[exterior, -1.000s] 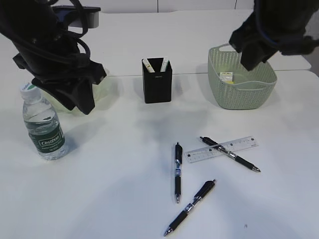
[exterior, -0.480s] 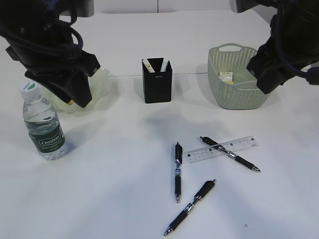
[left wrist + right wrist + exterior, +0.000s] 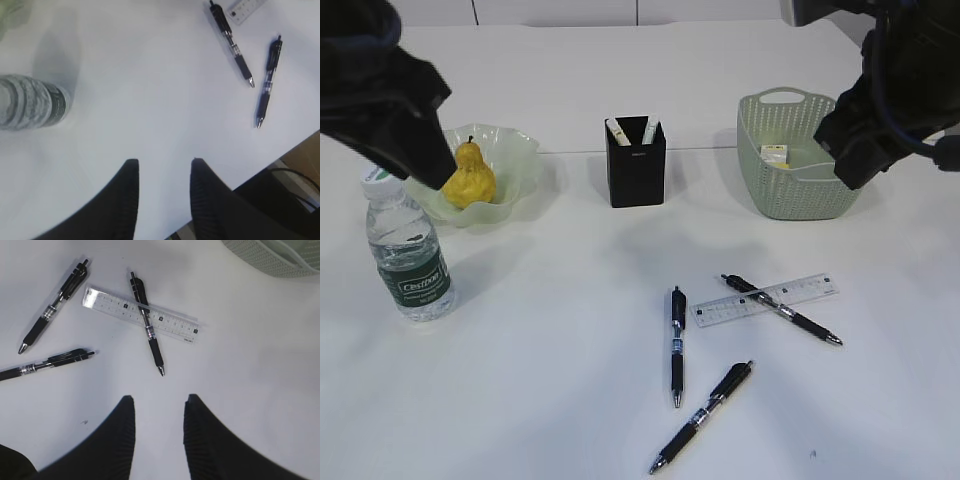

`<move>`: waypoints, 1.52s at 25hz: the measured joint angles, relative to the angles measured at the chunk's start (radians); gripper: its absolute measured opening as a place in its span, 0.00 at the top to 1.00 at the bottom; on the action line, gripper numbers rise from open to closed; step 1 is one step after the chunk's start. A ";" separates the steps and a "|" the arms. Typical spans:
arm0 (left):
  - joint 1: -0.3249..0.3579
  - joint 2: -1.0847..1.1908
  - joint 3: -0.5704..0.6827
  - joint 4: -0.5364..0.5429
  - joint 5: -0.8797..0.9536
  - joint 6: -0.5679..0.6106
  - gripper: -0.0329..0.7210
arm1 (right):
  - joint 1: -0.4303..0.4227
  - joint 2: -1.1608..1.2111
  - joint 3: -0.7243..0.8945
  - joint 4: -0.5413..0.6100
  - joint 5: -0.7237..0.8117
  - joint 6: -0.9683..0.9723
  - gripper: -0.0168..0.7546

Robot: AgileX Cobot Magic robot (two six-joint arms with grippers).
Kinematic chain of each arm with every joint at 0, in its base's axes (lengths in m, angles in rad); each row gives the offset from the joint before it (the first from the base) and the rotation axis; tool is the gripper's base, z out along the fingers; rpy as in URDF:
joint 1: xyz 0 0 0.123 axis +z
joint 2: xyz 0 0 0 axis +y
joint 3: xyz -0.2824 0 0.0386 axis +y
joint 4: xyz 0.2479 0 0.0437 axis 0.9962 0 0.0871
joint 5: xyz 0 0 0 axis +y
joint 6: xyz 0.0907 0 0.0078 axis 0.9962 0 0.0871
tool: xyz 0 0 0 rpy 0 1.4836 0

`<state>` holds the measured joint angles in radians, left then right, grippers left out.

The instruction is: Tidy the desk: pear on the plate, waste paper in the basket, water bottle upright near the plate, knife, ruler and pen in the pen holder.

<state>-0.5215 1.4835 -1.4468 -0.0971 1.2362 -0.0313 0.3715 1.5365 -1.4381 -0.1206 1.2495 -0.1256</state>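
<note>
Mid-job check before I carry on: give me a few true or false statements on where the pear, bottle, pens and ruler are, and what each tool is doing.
1. The pear sits on the plate. True.
2. The water bottle lies on its side. False: it stands upright, near the plate.
3. One pen lies across the ruler. True.
4. All the pens are in the pen holder. False: three lie on the table.
5. The left tool holds a pen. False: it is open and empty.
6. The right tool is open above the table. True.
</note>
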 joint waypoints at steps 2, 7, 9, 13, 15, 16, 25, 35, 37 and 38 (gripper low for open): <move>0.000 -0.045 0.053 0.002 0.002 0.002 0.64 | 0.000 0.000 0.000 0.000 0.000 0.000 0.62; 0.000 -0.152 0.174 0.022 0.002 0.002 0.64 | 0.000 0.000 0.000 0.000 0.000 0.000 0.62; 0.000 -0.181 0.211 0.022 0.002 0.002 0.64 | 0.000 0.000 0.000 0.000 0.000 0.000 0.62; 0.000 -0.207 0.261 0.024 0.003 0.002 0.64 | 0.000 0.000 0.000 -0.006 0.000 0.000 0.62; 0.000 -0.209 0.271 0.029 0.003 0.002 0.64 | 0.000 0.000 0.000 -0.022 -0.001 0.000 0.62; 0.000 -0.209 0.272 0.036 0.003 0.002 0.64 | 0.000 0.000 0.000 -0.023 -0.001 0.000 0.62; 0.000 -0.209 0.272 0.074 0.003 0.002 0.64 | 0.000 0.012 0.019 -0.027 -0.002 0.015 0.62; 0.000 -0.209 0.272 0.074 0.003 0.002 0.64 | 0.000 0.104 0.073 -0.071 -0.009 0.042 0.62; 0.000 -0.209 0.272 0.076 0.003 0.002 0.64 | 0.000 0.125 0.073 -0.073 -0.011 0.042 0.62; 0.000 -0.209 0.272 0.076 0.003 0.002 0.64 | 0.000 0.131 0.073 -0.073 -0.012 0.042 0.62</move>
<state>-0.5215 1.2740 -1.1747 -0.0214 1.2397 -0.0296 0.3715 1.6677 -1.3649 -0.1936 1.2379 -0.0835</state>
